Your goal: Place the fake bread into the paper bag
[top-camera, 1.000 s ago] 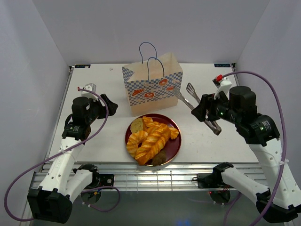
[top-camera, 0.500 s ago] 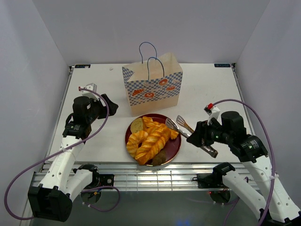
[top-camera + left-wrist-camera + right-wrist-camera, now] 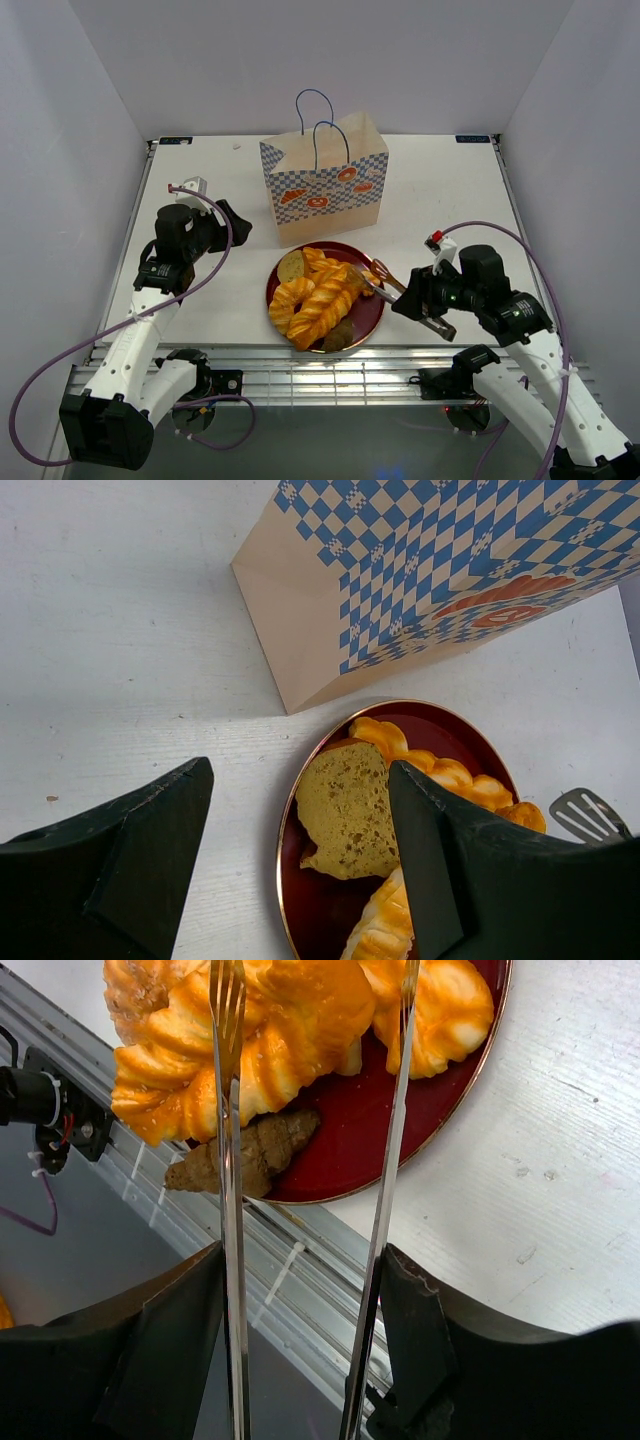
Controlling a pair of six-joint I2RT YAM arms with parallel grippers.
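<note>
Two blades of tongs (image 3: 228,1110) hover over bread (image 3: 300,1020); I plan to lower, pinch it at middle; right gripper (image 3: 424,302) clamps tongs; left gripper (image 3: 228,222) spread, empty.

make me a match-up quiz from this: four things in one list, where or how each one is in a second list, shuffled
Things
1. bag
2. tongs
3. slice
4. left gripper

Places or states
a. lying on the far-left part of the plate
b. standing upright on the table behind the plate
c. open, holding nothing
d. held by the right gripper, tips over the plate

Pairs: 1-b, 2-d, 3-a, 4-c
</note>
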